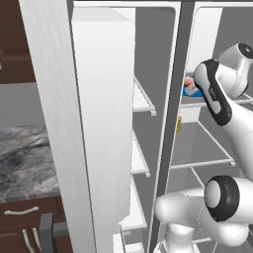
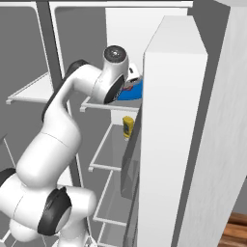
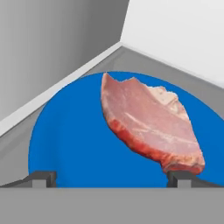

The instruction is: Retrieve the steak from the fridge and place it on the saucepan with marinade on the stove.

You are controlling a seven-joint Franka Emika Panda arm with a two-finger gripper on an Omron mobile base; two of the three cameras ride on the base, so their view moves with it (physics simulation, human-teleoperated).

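Gripper (image 3: 112, 178) hangs with jaws spread wide over the steak (image 3: 148, 124), which lies on the blue plate (image 3: 70, 140) on a fridge (image 1: 104, 123) shelf, mid-frame. Nothing is grasped; pickup and transfer to the saucepan remain.

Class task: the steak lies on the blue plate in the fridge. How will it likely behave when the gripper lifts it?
The steak looks thin and flat, so it probably droops. Its glossy surface may slip between the open gripper fingers. Resting loose on the blue plate, it could slide if nudged.
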